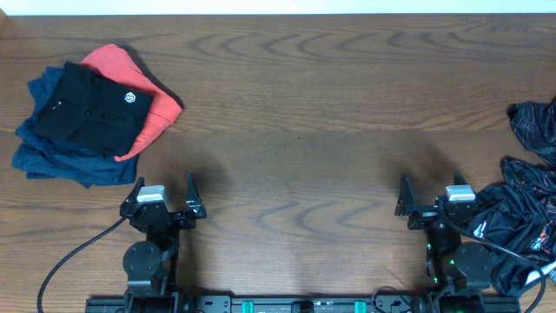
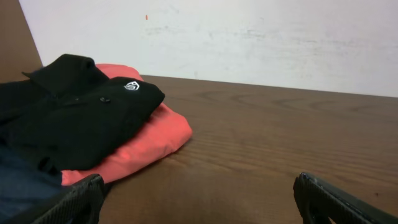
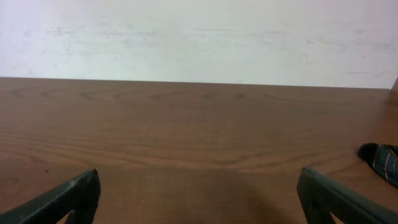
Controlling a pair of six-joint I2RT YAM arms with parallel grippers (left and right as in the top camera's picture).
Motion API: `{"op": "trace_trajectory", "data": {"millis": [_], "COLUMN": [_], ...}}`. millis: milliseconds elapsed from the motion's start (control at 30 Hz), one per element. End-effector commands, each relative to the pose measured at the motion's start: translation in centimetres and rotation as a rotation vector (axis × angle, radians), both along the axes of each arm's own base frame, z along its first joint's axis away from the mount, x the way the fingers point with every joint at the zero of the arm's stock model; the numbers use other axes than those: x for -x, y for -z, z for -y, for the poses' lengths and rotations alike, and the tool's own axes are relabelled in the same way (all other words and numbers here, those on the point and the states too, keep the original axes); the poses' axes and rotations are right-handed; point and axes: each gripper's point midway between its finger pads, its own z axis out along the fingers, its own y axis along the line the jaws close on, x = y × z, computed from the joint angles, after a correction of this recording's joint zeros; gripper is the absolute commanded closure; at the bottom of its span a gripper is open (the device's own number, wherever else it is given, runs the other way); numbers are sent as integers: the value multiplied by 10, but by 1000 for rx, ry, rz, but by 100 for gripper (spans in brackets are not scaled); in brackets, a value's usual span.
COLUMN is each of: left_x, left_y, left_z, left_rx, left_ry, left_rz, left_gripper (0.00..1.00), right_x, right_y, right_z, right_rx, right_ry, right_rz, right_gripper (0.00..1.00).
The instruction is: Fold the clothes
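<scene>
At the right edge of the overhead view, one crumpled jersey (image 1: 514, 217) is seen on the table (image 1: 304, 104); only its tip is caught by the right wrist view. Three folded garments (image 1: 87, 122) are stacked upper left. The left tool (image 1: 165, 193) and right tool (image 1: 432, 193) are spread wide.
</scene>
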Motion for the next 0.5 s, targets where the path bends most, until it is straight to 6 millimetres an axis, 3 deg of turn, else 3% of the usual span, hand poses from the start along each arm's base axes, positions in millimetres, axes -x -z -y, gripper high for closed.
{"op": "trace_trajectory", "data": {"millis": [0, 467], "left_x": [0, 0], "left_y": [17, 17], "left_z": [-1, -1], "left_rx": [-9, -9], "left_ry": [-3, -2], "left_rz": [-43, -43], "left_gripper": [2, 2], "right_x": [0, 0], "right_y": [2, 2], "right_z": [1, 1], "right_rx": [11, 11], "right_ry": [1, 2], "right_rz": [-1, -1], "right_gripper": [1, 1]}}
